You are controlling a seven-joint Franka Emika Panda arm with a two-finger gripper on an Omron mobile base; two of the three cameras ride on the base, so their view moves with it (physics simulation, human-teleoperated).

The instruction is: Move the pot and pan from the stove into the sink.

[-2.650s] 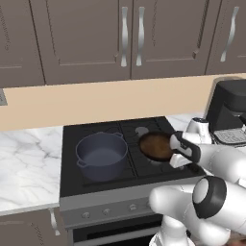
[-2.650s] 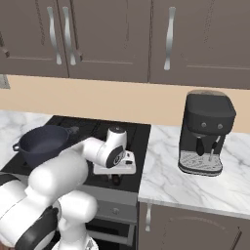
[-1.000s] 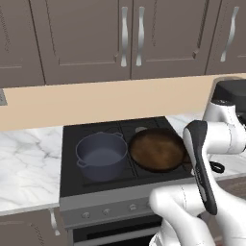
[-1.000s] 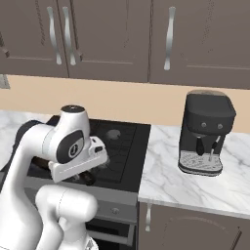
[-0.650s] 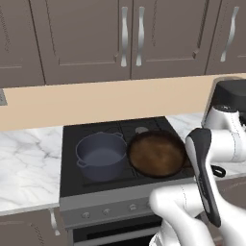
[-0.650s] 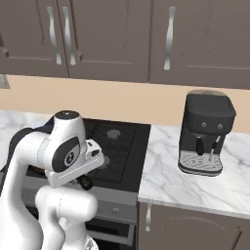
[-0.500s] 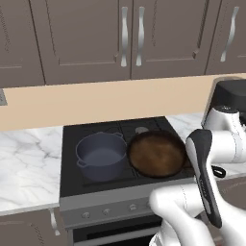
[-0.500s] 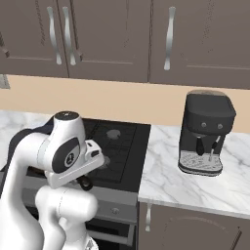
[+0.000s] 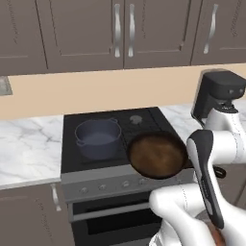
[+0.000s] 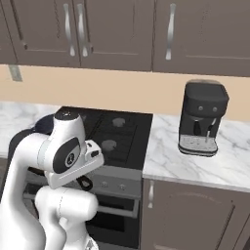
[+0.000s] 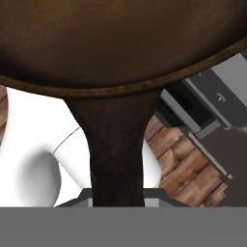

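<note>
The pan [image 9: 157, 154], a shallow dark skillet with a brownish inside, hangs in the air over the front edge of the stove [image 9: 139, 122]. My gripper [image 11: 117, 198] is shut on its long handle [image 11: 116, 154]; in the hand view the handle runs up from the fingers to the pan's round body [image 11: 120, 38]. In the left base view my own forearm covers the hand. The blue-grey pot [image 9: 98, 138] stands on the stove's left burner, and its edge [image 10: 44, 122] peeks out behind my arm. The sink is out of view.
A black coffee machine [image 10: 202, 117] stands on the marble counter [image 10: 195, 161] right of the stove. Marble counter [image 9: 26, 149] also runs left of it. Grey wall cabinets [image 9: 120, 29] hang above. Below the pan are the oven front [image 9: 120, 211] and a wooden floor [image 11: 193, 169].
The whole picture has shifted slightly, so the base has moved. The pan stays in my grip and now sits nearer the stove's front edge. The pot has not moved.
</note>
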